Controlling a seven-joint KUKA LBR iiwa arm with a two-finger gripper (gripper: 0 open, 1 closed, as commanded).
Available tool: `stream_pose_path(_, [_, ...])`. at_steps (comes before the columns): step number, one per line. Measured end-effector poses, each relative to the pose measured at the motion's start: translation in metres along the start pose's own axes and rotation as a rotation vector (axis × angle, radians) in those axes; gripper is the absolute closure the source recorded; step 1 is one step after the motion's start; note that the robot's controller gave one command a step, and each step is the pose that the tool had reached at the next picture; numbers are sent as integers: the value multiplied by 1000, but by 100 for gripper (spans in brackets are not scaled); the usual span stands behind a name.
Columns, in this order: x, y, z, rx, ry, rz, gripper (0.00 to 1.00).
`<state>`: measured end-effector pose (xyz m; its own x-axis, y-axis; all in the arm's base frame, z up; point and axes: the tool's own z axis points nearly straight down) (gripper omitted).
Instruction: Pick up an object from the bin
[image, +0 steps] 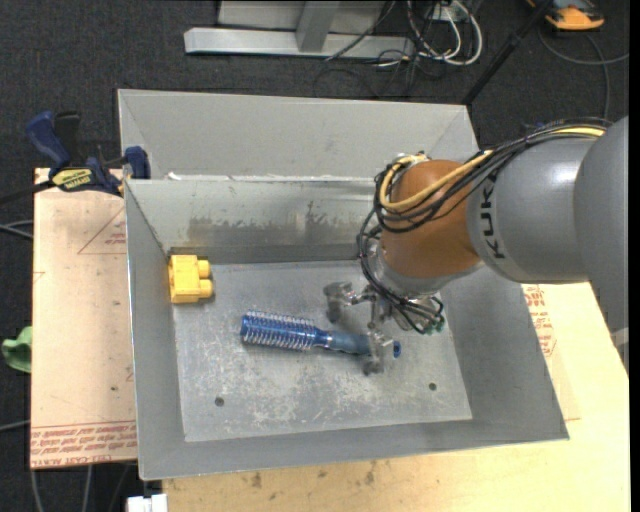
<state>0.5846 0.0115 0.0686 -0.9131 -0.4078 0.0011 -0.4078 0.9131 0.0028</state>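
Claw (360, 330) sits low over the handle end of the blue hairbrush (285, 333), probably because that narrow part suits gripping; clenched or released, I cannot tell.

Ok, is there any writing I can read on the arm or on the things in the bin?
"KUK": black letters running sideways on the grey arm link; the rest of the word curves out of sight.
Yellow block, at the bin's left: no writing on it.
Blue brush, mid-bin: no writing on it.
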Motion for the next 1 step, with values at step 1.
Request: stream_pose_path(1, [-1,-1,-2,2,-4,1,100])
